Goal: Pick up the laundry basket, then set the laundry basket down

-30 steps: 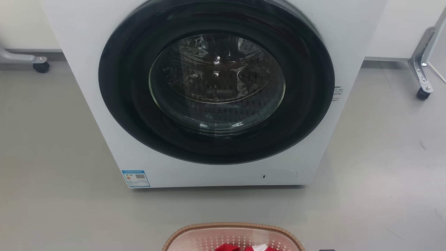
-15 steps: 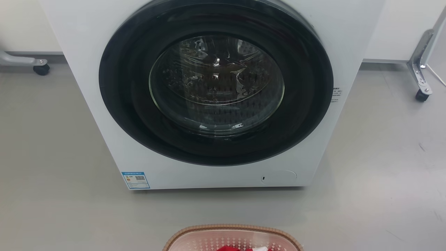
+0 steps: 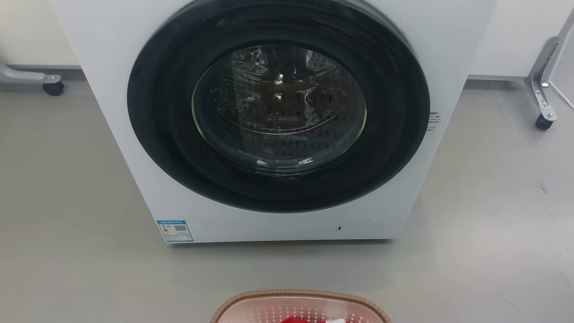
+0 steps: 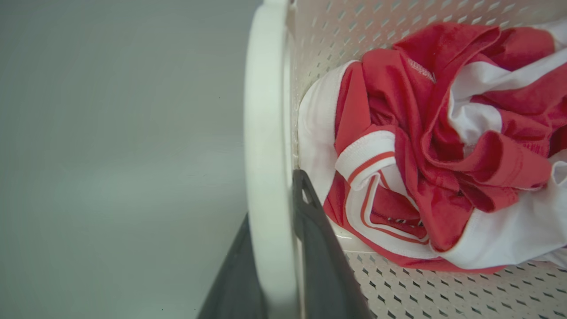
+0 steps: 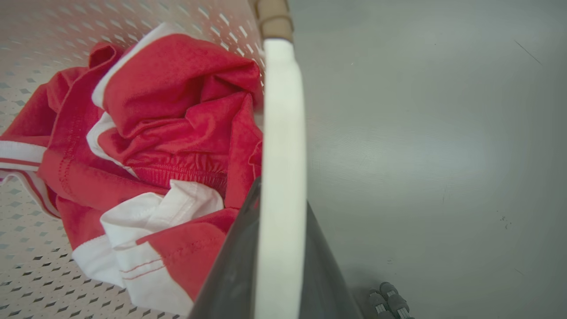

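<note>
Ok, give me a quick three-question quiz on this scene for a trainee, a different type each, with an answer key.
1. True or false: the laundry basket is empty.
2. Multiple choice: the left gripper and right gripper each have their fingers either side of: A) the brown rim, B) a white side handle, C) nothing.
3. Fill in: ahead of the basket stands a white front-loading ___.

Key: 1 false, red and white clothes lie inside; 2 B; 3 washer.

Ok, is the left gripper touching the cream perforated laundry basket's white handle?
Touching: left wrist view shows the left gripper's dark fingers pressed against both sides of the laundry basket's white handle.
</note>
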